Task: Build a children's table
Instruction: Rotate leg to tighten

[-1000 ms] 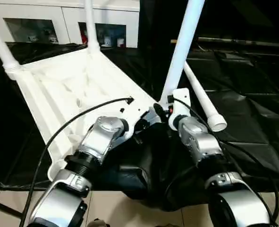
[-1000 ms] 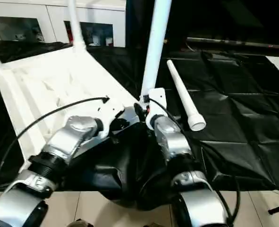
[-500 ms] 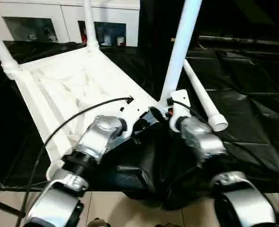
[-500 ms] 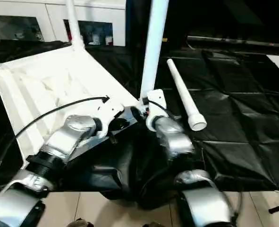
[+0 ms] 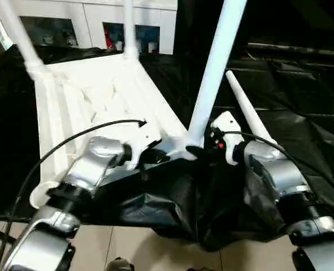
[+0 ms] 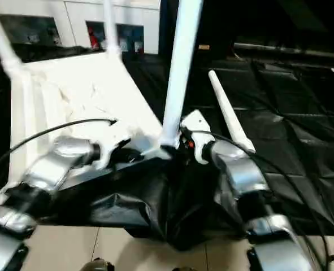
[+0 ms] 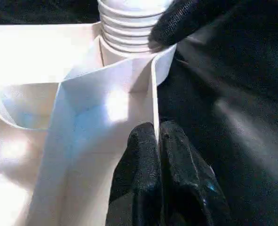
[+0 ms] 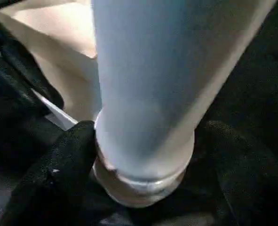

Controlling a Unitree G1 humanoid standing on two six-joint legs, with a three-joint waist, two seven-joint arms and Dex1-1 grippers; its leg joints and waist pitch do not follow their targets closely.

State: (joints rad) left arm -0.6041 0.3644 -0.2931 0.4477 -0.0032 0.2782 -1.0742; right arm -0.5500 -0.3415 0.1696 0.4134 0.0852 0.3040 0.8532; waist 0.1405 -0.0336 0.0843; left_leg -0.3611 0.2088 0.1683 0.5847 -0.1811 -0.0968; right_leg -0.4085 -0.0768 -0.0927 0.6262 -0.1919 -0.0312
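Seemingly threaded into its socket, the leg [image 5: 216, 68] rises steeply, tilted rightward.

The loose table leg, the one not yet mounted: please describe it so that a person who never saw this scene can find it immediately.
Start from the big white table top lying underside up on the black sheet. Three legs stand upright at its corners, and the nearest one has the right gripper around its base. The loose leg is the one lying flat on the sheet, to the right of that nearest leg.
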